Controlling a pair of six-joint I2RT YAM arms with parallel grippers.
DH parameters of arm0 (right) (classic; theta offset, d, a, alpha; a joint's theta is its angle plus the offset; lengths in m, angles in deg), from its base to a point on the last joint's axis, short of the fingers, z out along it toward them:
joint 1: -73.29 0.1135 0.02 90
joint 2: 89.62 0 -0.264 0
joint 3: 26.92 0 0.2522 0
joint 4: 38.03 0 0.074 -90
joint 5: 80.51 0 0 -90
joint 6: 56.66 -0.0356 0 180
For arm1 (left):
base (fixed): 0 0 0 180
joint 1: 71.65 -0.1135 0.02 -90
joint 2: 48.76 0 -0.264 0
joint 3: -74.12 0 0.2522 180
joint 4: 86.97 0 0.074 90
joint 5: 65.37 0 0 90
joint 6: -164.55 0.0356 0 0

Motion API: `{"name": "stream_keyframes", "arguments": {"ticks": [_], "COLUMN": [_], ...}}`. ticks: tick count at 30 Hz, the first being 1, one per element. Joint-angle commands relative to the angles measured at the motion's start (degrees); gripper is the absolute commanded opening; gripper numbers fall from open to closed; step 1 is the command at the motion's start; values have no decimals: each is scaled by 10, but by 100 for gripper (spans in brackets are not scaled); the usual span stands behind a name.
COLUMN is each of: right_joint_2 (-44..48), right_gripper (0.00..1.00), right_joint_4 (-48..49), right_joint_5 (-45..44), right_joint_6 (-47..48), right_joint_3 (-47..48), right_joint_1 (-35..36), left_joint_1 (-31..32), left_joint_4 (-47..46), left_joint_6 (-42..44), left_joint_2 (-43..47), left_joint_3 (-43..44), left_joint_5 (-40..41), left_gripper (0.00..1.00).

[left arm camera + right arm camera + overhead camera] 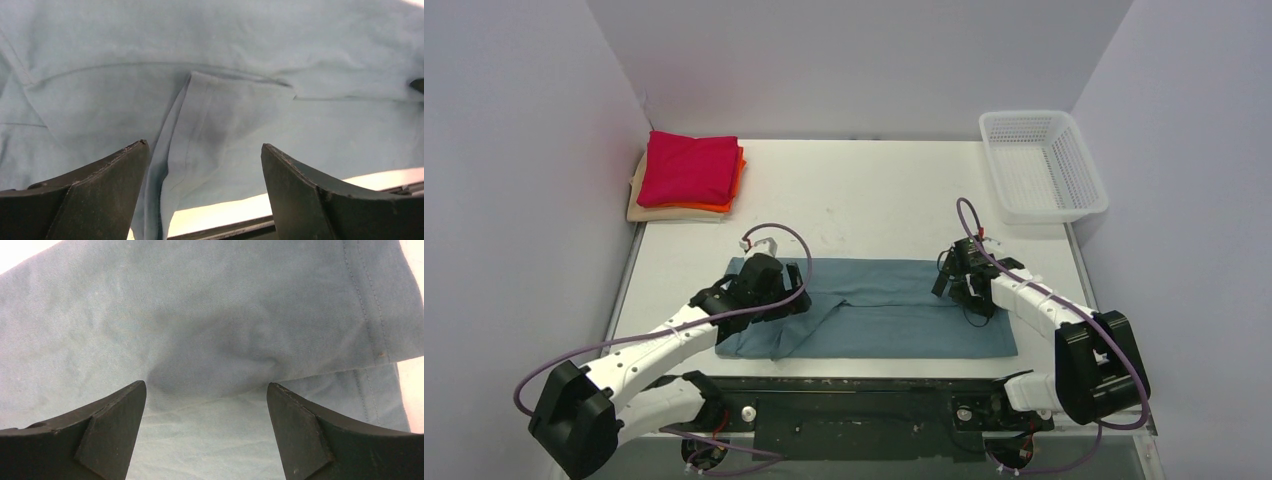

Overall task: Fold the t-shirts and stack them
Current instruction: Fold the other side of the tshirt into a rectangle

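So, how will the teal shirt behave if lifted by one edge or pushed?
Probably floppy: the teal shirt lies flat in soft layers, so it would likely drape and sag from a grip. It looks thin, so probably light. A push would likely bunch it rather than slide it whole, as its rumpled flap suggests.

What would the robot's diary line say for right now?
dusty teal-blue cotton t-shirt: partly folded, lying flat | left tool: open above its fold | right tool: open above it | crimson-red folded t-shirt: topmost, far-left corner
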Motion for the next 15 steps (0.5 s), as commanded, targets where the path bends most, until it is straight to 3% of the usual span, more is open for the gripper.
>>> {"name": "stream_keyframes", "arguments": {"ticks": [1, 5, 9, 15], "right_joint_2": [12, 13, 10, 14], "right_gripper": [85, 85, 85, 85], "right_joint_4": [-14, -12, -12, -12], "right_joint_5": [-7, -3, -2, 3], "right_joint_6": [5, 3, 3, 1], "right_joint_3": [-5, -7, -5, -5], "right_joint_1": [-5, -6, -6, -6], "left_joint_1": [-8, -4, 25, 83], "left_joint_4": [-22, -9, -64, -73], "left_joint_6": [24, 16, 1, -6], "left_joint_2": [-11, -15, -5, -19], "left_joint_3": [-19, -39, -67, -50], "left_joint_5": [-72, -93, -164, -174], "left_gripper": [93, 94, 93, 93]}}
